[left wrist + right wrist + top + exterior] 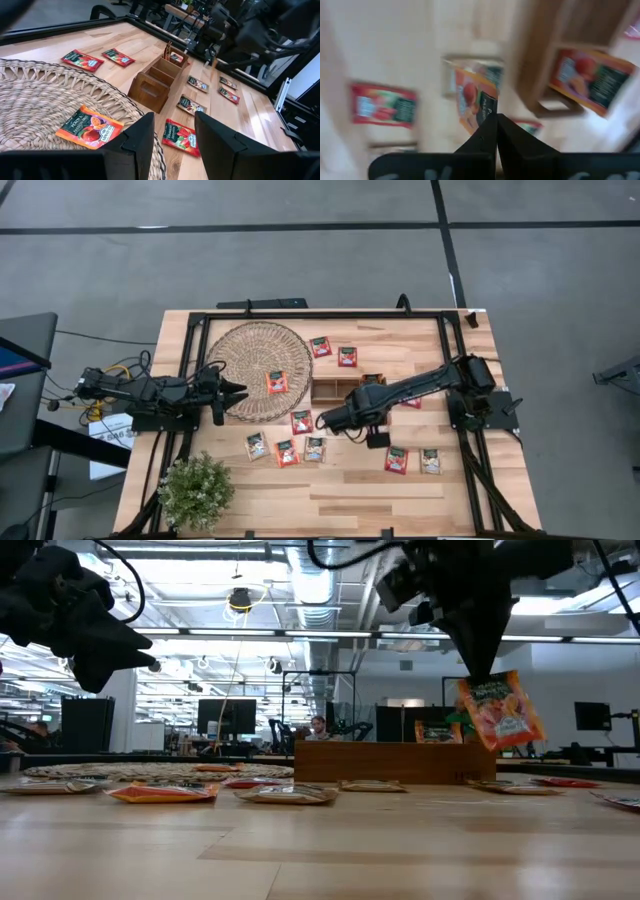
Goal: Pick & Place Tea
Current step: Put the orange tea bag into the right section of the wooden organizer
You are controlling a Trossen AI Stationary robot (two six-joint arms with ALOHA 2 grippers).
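Several flat tea sachets, red-orange and pale, lie flat on the wooden table [340,490]; one lies on the round woven mat [277,382]. One orange sachet [500,712] hangs from my right gripper [482,672], which is shut on it above the table, just near of the brown wooden tray [345,388]. In the right wrist view the same sachet [475,97] shows beyond the shut gripper [496,127]. My left gripper [175,132] is open and touches nothing, hovering over the mat's left rim [235,390]. My right gripper pinches the orange sachet between its two fingers at the sachet's top edge [485,688], also seen close to the fingers in the wrist view [482,116]. The fingers come from above, pointing down. The sachet hangs below them, tilted and lifted clear of the table.
The compartment tray [380,762] stands in the table's middle with one sachet [592,82] in a compartment. Loose sachets lie near of it [287,452] and to the right [397,460]. A potted plant [195,490] stands at the near left corner. A black frame [320,315] borders the table.
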